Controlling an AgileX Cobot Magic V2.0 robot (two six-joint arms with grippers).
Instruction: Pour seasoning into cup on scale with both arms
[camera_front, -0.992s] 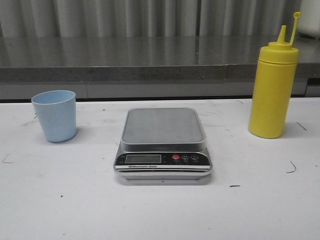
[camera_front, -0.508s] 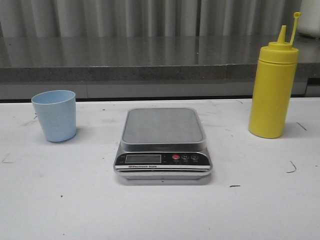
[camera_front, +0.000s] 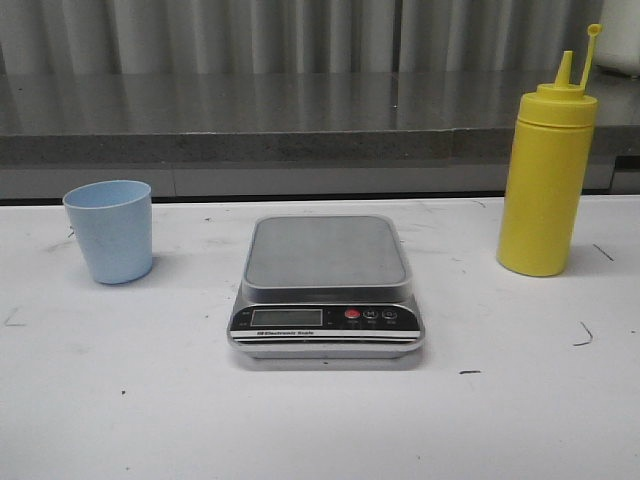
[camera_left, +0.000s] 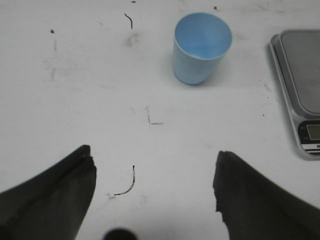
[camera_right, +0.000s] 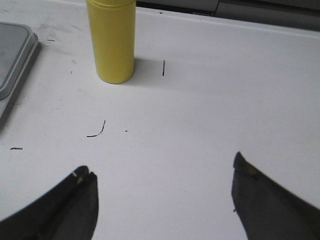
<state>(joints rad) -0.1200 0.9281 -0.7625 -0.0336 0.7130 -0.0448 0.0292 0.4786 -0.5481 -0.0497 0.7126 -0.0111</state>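
Meanwhile both jaws gape wide and empty, cup (camera_front: 109, 230) standing beside the bare scale (camera_front: 325, 285).

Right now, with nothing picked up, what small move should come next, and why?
Probably the left pincer should advance toward the cup. The cup stands on the table left of the scale, whose platform is bare, and the open left pincer has it ahead. The seasoning stands upright, ungrasped, right of the scale.
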